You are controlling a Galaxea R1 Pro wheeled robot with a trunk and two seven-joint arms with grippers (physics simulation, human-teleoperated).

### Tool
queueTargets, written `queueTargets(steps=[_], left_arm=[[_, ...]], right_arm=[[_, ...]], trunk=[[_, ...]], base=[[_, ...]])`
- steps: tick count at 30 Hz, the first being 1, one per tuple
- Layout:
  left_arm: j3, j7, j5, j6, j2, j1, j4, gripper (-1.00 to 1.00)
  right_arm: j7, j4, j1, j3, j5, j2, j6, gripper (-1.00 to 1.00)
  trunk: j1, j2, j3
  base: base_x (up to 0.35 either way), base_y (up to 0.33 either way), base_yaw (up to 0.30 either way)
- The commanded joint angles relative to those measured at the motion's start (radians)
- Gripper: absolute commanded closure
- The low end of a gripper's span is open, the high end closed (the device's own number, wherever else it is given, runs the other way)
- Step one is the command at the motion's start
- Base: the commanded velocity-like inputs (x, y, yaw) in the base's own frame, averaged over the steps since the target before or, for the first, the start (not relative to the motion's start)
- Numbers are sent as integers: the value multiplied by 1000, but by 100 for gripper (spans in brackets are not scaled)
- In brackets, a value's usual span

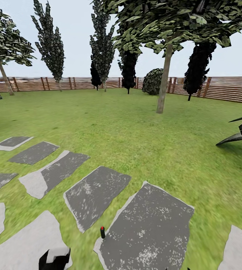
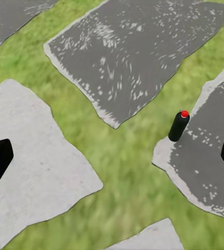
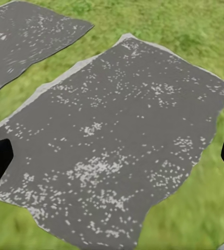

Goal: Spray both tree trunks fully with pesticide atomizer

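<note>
Flat grey stepping stones (image 1: 92,195) with pale edges are lying across the green grass lawn (image 1: 143,131), running from 9 o'clock toward 5 o'clock in the head view. A brown horizontal-slat wooden fence (image 1: 218,88) is ringing the lawn at the far side. Slim black-leaved trees (image 1: 102,48) and a round dark bush (image 1: 152,81) are standing along that fence near 12 o'clock.

Two thick-trunked trees are standing on the grass: one pale tan-grey trunk (image 1: 164,80) at about 1 o'clock, leaning slightly, and a second trunk (image 1: 5,78) at about 10 o'clock. Open grass is lying between the robot and both trunks.

The small black cylindrical pesticide atomizer (image 1: 102,232) with a red cap is standing upright at 6 o'clock, on the left edge of the largest stone (image 1: 151,228). Its long axis is vertical, cap uppermost.

The left gripper (image 2: 112,156) is hovering above the stones with fingers spread wide, holding nothing. The right gripper (image 3: 112,156) is likewise spread wide and empty.
</note>
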Motion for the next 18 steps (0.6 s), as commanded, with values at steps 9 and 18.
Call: queueTargets(steps=[9,18], left_arm=[[15,1,7,-6,10,-6,21,-100],[11,-1,7,-4,0,-42,9,-100]], right_arm=[[-3,1,0,-2,-2,1,0,-100],[-4,-17,-72,0,-2,17,-1,-100]], trunk=[[0,0,0],[0,0,-3]], base=[[0,-69,37],[51,-274,273]])
